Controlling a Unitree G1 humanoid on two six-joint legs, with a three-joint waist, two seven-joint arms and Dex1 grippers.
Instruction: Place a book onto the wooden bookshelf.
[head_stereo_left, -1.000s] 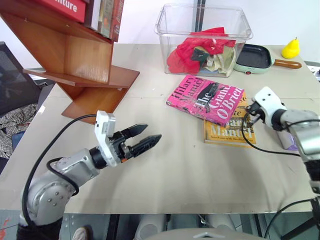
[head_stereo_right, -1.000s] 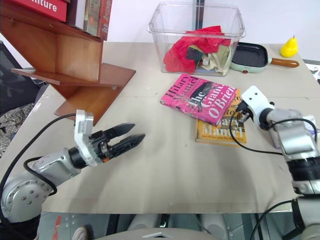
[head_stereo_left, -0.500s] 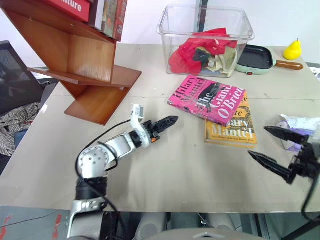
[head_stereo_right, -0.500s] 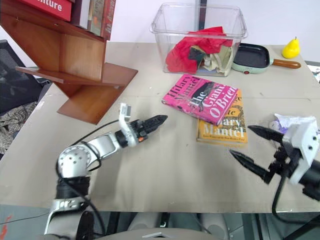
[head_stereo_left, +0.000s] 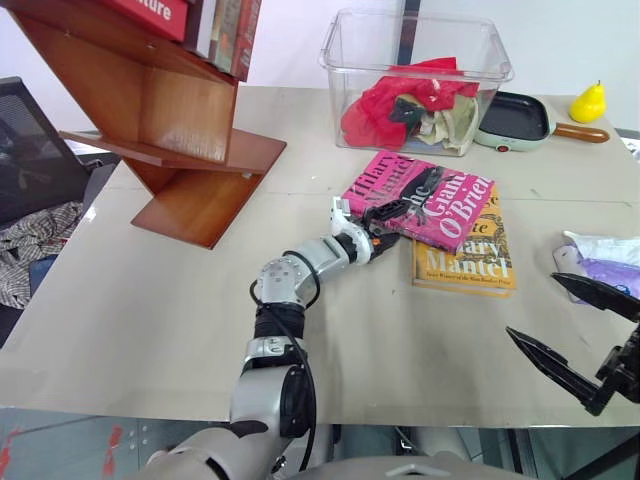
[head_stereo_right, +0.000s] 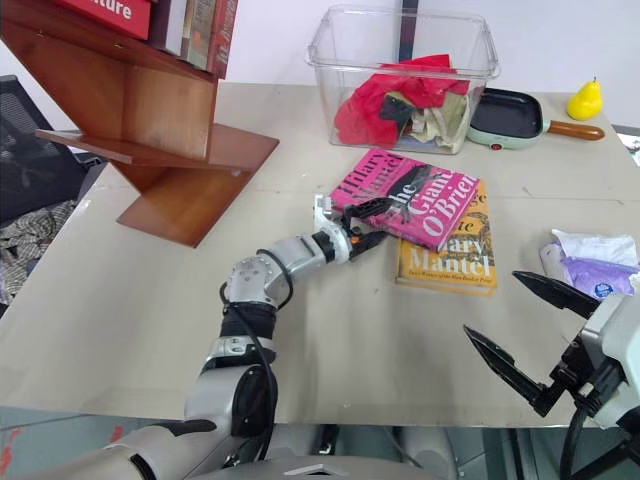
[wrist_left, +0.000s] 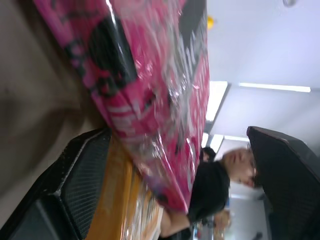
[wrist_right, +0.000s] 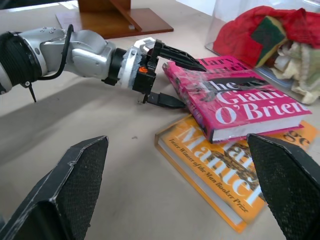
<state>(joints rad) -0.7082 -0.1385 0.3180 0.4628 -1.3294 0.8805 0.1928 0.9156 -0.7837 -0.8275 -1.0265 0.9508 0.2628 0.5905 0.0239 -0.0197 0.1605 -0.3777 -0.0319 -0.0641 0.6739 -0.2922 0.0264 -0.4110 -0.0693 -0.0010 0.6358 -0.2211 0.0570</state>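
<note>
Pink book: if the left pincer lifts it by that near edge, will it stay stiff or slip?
The pink book looks thick, so probably stiff, though a paperback cover may flex. Its glossy cover could slip between the left pincer fingers. It lies on the yellow book, which may shift.

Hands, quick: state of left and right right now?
Left hand: open, fingers straddling the near corner of the pink book, not closed on it.
Right hand: open, empty, above the table's near edge.
</note>
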